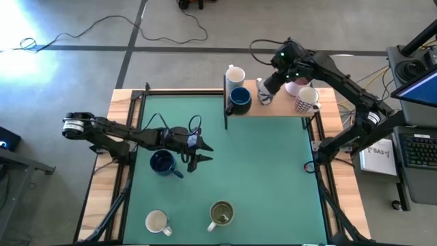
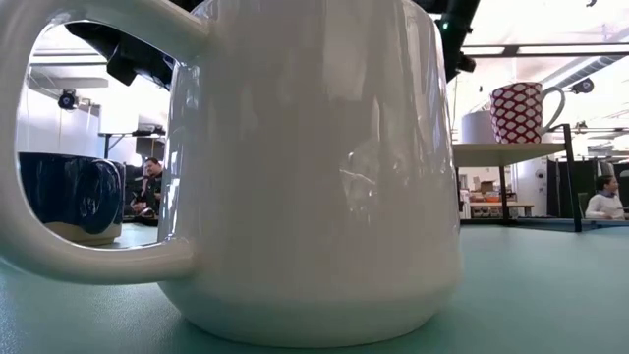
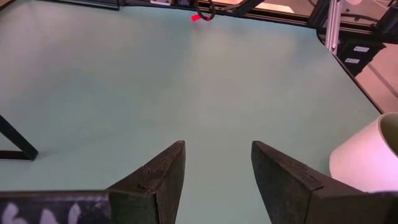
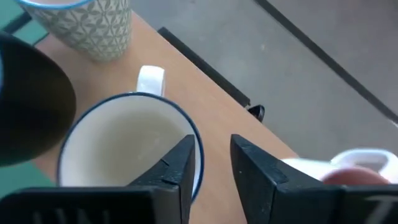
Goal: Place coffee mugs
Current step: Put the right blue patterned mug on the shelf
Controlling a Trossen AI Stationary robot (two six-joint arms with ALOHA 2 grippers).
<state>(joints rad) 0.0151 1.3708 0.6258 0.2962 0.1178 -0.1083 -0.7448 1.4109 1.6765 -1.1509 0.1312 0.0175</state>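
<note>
We read this as the letting-go step: our right gripper point(image 1: 265, 96) hangs over the raised wooden shelf point(image 1: 276, 108) at the table's one o'clock corner, its jaws parted a little either side of the rim of a blue-rimmed mug point(image 4: 127, 146), one finger inside, not visibly clamping. To do it well, we should widen fully and lift straight up — no sideways drag that tips it into the neighbours. Four other mugs sit on that shelf; three wait on the green mat point(image 1: 259, 171), at nine, seven and six o'clock.

Our left gripper point(image 1: 198, 152) hovers near the centre, partly open and empty.

From overhead the arm hides the released mug, and the table-level camera is about half blocked by one white mug point(image 2: 314, 167).
</note>
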